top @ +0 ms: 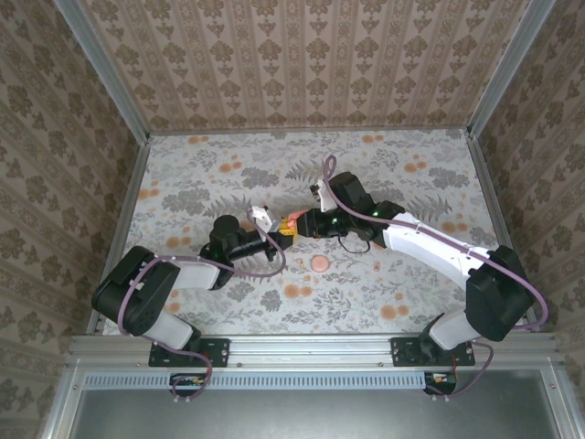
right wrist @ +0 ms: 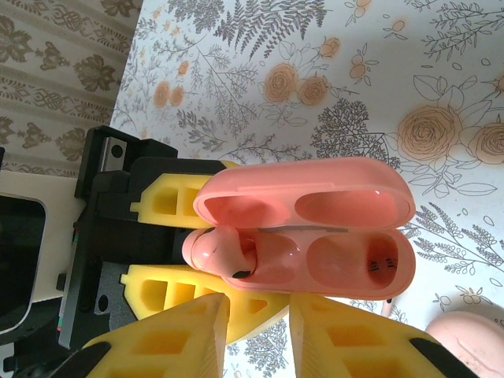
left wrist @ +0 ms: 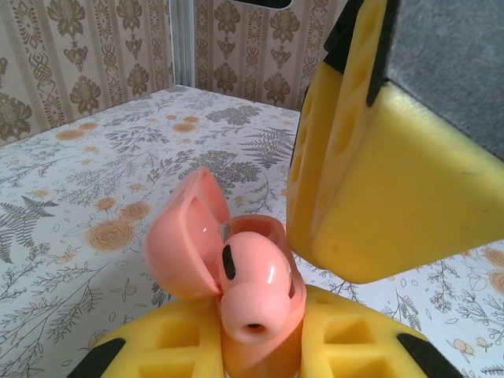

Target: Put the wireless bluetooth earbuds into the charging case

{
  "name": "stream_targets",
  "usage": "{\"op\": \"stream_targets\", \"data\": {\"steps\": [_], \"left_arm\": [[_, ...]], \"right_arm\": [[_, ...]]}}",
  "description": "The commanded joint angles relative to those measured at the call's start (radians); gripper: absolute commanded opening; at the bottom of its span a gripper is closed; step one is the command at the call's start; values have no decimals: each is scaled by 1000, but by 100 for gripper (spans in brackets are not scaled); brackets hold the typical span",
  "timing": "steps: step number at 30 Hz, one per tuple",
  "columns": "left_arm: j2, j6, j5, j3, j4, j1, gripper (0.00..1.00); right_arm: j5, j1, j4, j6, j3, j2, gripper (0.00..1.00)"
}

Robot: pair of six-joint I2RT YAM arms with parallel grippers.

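My left gripper (top: 281, 234) is shut on the coral-pink charging case (right wrist: 315, 228), which it holds up with the lid open. One earbud (right wrist: 224, 253) sits tilted in the left well, partly sticking out over the rim; in the left wrist view this earbud (left wrist: 252, 287) faces the camera. The right well is bare. Just to the right of the case, my right gripper (right wrist: 258, 313) stands open with nothing between its yellow fingers (right wrist: 165, 342). A tiny pink speck that looks like the other earbud (top: 375, 266) lies on the table to the right.
A flat round pink disc (top: 321, 263) lies on the floral table (top: 219, 174) just in front of both grippers. Patterned walls close in the back and both sides. The near table edge is a metal rail (top: 311, 346).
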Motion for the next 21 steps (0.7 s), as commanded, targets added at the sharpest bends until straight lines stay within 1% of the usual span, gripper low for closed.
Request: {"op": "stream_targets", "data": {"steps": [1,12,13,16,18,21], "left_arm": [[11,-19,24,28,48,6,19],[10,-26,37,28,56,6,19],[10,-24,31,28,54,6,19],[3,-11,-44,21,27,4,18],[-2,-1,-63,15,27,4,18],[-1,13,-69,14,19,4,18]], "right_arm": [[14,5,3,-5,30,8,28],[57,6,24,10,25,11,27],[56,6,26,12,25,11,27],[52,6,29,14,26,-3,27],[56,6,15,22,30,-20,28],[55,6,8,62,33,-43,32]]}}
